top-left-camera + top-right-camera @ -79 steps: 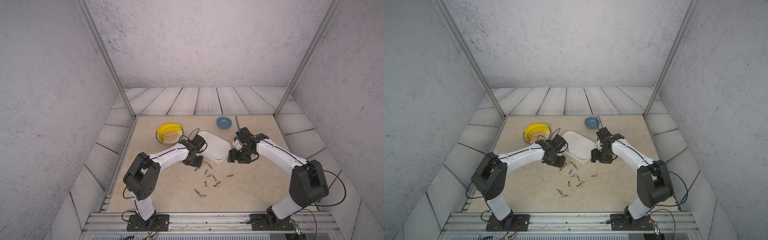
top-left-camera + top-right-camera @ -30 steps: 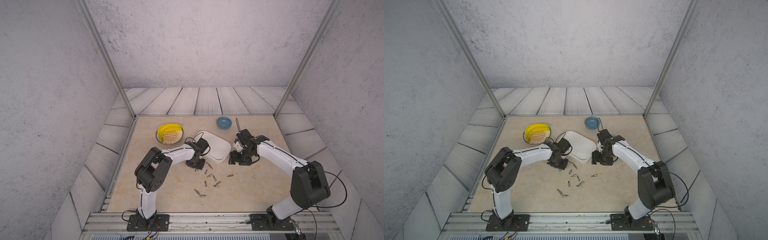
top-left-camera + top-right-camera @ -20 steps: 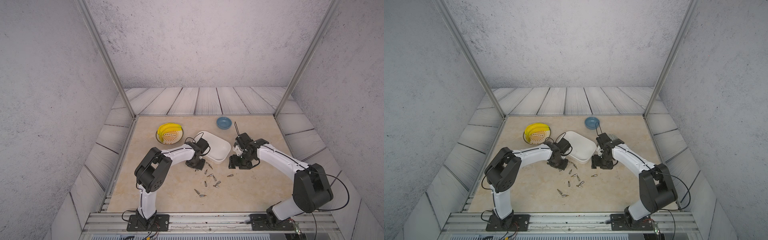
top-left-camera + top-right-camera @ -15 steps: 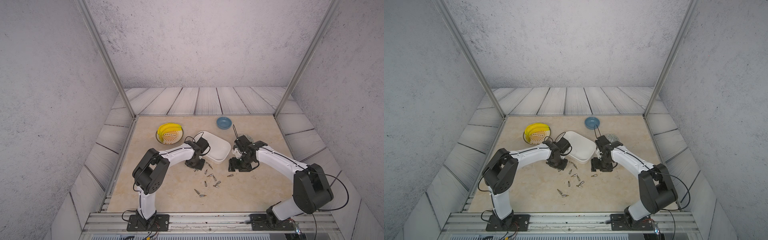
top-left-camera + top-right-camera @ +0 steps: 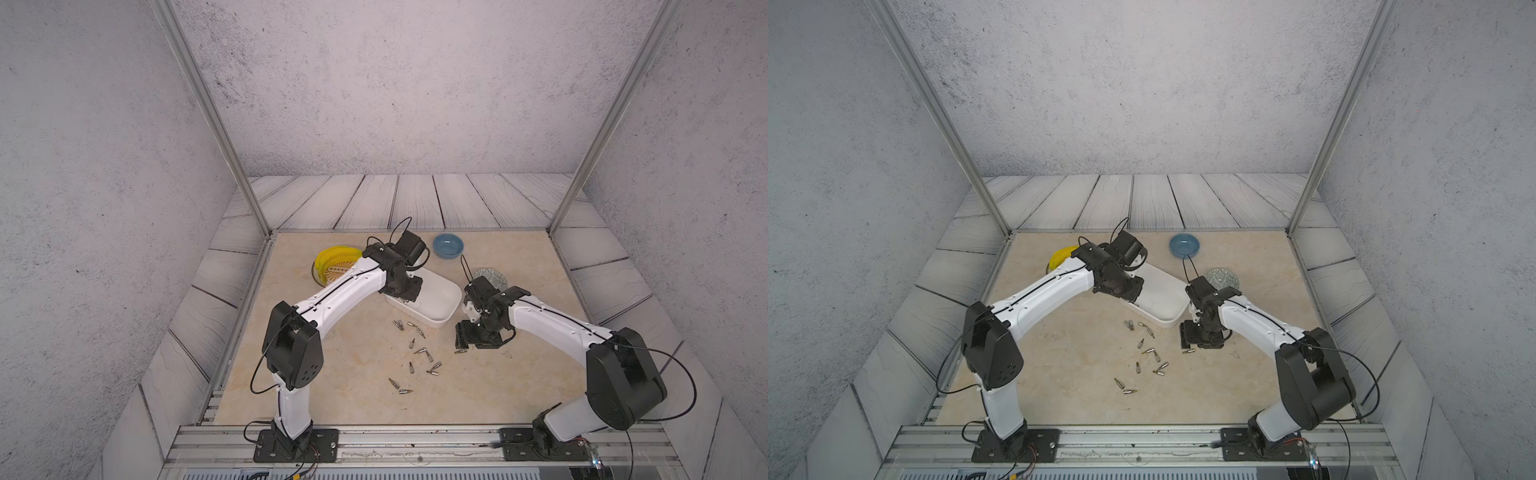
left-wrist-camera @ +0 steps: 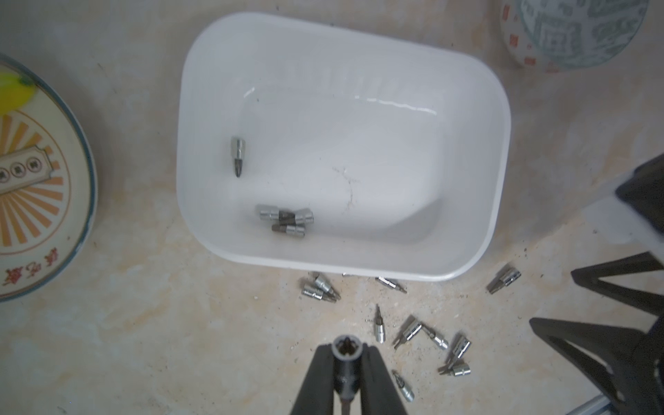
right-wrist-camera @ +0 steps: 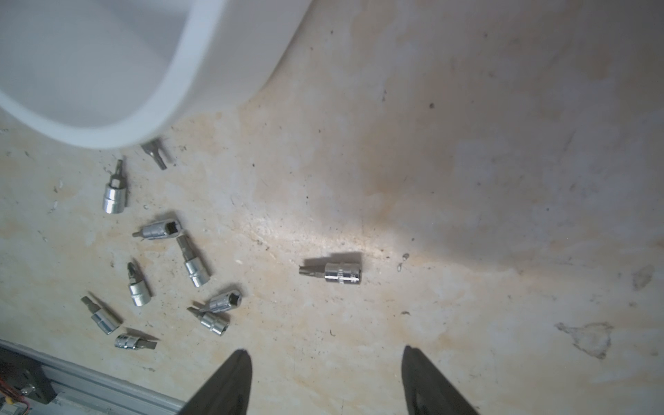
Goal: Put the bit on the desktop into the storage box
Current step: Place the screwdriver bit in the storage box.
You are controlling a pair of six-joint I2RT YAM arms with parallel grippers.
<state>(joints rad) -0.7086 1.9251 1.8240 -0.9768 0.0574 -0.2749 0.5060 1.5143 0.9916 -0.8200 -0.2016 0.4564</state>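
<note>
Top views both lay out the stage: the desktop (image 5: 332, 386) fills the cell floor, and the storage box (image 5: 442, 299) sits near its middle. The left gripper (image 6: 347, 354) hangs above the box's 9 o'clock end, while the right gripper (image 7: 323, 352) hovers low at 5 o'clock of the box. Now the small stuff. The loose bits (image 5: 417, 353), a dozen or so, lie scattered on the desktop at 6 o'clock of the box, the nearest right against its wall. Four stored bits (image 6: 284, 219) rest on the box floor, one apart and three bunched together. A lone bit (image 7: 332, 275) lies flat on the desktop, well apart from the scatter, just ahead of the right gripper's jaws, which stand spread wide with nothing between them. And the left wrist view gives the close-up: jaws clenched on a held bit (image 6: 345, 373), its socket end facing the camera. I can't tell from here whether those tips are truly over the hollow or just short of the rim. My read is that the left arm is at the drop-off step and the right is lining up a pick. Next, the left wants its tips clearly inside the rim before the jaws part. The right wants to come down with one finger on each side of the lone bit's barrel and close squarely, since a round steel barrel may roll out of a skewed pinch.
</note>
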